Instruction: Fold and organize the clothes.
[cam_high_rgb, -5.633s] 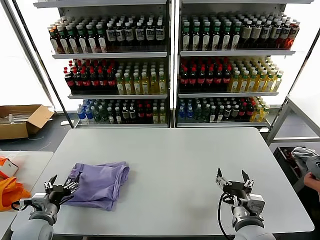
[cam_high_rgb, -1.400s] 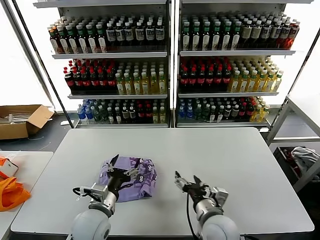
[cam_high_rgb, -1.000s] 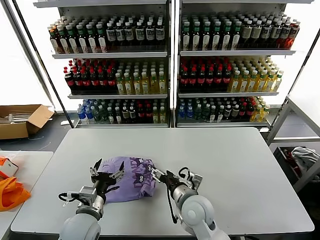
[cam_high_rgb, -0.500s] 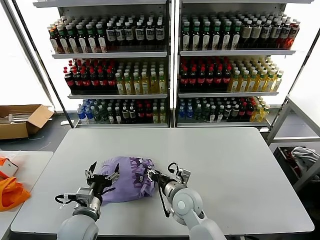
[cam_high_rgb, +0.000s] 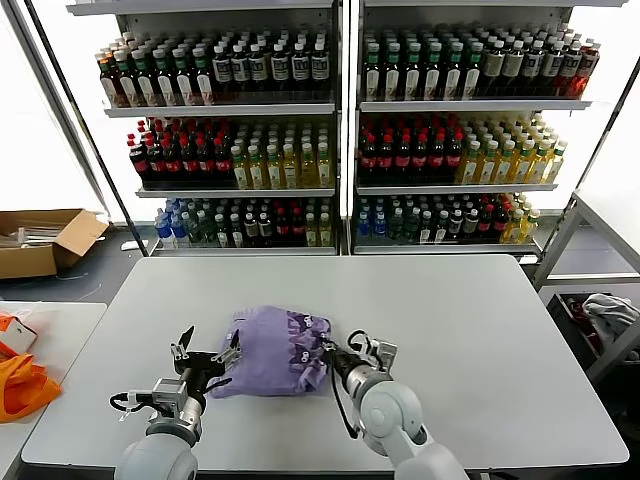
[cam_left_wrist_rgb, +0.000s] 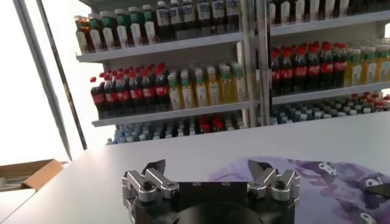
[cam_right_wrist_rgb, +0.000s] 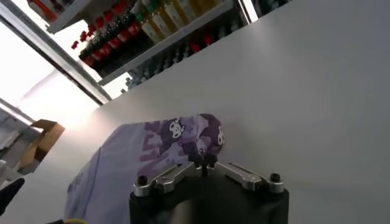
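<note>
The clothes here are one lavender T-shirt (cam_high_rgb: 270, 352), folded into a rough rectangle on the grey table (cam_high_rgb: 470, 330), its dark purple print turned toward the right side. My right gripper (cam_high_rgb: 330, 358) is shut on the shirt's printed right edge; the right wrist view shows the fingertips pinching that fabric (cam_right_wrist_rgb: 204, 163) beside the shirt (cam_right_wrist_rgb: 146, 155). My left gripper (cam_high_rgb: 209, 346) stands open at the shirt's left edge, holding nothing. In the left wrist view the left gripper (cam_left_wrist_rgb: 209, 176) shows wide-spread fingers, with the shirt (cam_left_wrist_rgb: 323, 182) just off one fingertip.
Shelves of bottles (cam_high_rgb: 340, 130) stand behind the table. To the left are a side table with bright orange fabric (cam_high_rgb: 20, 385) and a cardboard box (cam_high_rgb: 40, 240) on the floor. A metal frame (cam_high_rgb: 575, 235) stands at the right.
My right gripper has closed on the shirt's right edge and drawn it to the right, so the shirt has shifted that way. The left gripper stays open, nearly in place.
</note>
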